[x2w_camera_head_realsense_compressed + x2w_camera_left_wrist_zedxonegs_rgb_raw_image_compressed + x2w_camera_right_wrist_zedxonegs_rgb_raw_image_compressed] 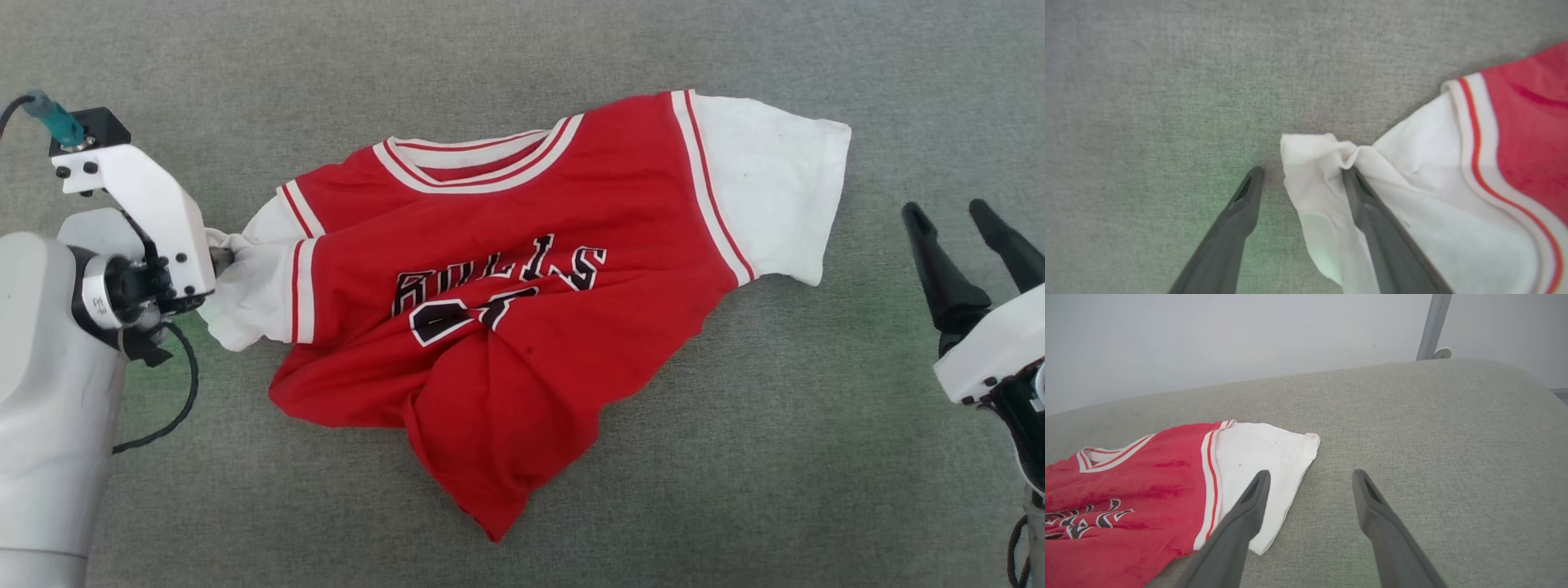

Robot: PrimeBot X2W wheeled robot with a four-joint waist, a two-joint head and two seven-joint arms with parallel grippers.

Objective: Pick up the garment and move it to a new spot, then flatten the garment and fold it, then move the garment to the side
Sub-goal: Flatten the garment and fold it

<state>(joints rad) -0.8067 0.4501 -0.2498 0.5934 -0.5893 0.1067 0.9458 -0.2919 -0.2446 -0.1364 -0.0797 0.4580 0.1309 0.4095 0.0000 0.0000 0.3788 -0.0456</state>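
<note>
Left tool (pixel 1302 171) and right tool (pixel 945 208), two spread, flank one garment (pixel 522 343).

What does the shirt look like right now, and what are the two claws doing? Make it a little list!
shirt: red with white sleeves, front up, crumpled, not folded
bunched sleeve: white, gathered against one finger of the left claw
left claw: open
right claw: open, apart from the shirt, near the flat sleeve
surface: grey cloth
</note>
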